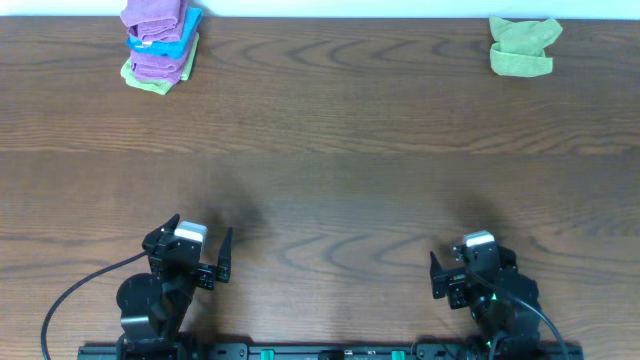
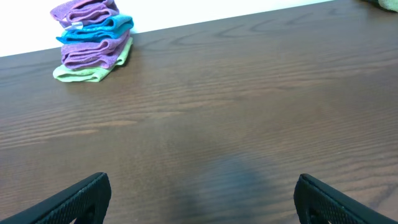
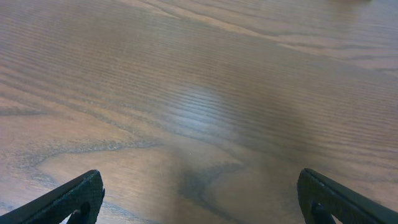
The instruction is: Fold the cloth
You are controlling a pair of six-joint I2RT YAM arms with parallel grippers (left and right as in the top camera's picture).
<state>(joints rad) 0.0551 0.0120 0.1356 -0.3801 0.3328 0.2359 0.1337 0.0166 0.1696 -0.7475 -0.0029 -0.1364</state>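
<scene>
Stage of task: start, approach not yet made. Lime-green fuzzy microfibre cloth lying crumpled in a heap at far right edge of brown wood-grain bench, not folded and not touched, well apart from both arms. Left fingers spread wide, grasping nothing, low at near left edge. Right fingers likewise spread wide and bare, at near right edge, the nearer pair to the cloth.

Next move, as judged: reach across to far right corner, most readily with right arm. Pinch an edge or corner of the heap, drag toward open middle of bench, and spread flat before any fold. Both arms probably needed, given likely spread of cloth against one pair of fingers. Corners not distinguishable in the crumple, so grip point to be chosen on closer view.

Count: arms, two. Loose lime-green cloths, one. Stack of folded towels at far left edge, one. Within it, as far as layers can be read: purple two, bright blue one, lime-green one at bottom.
</scene>
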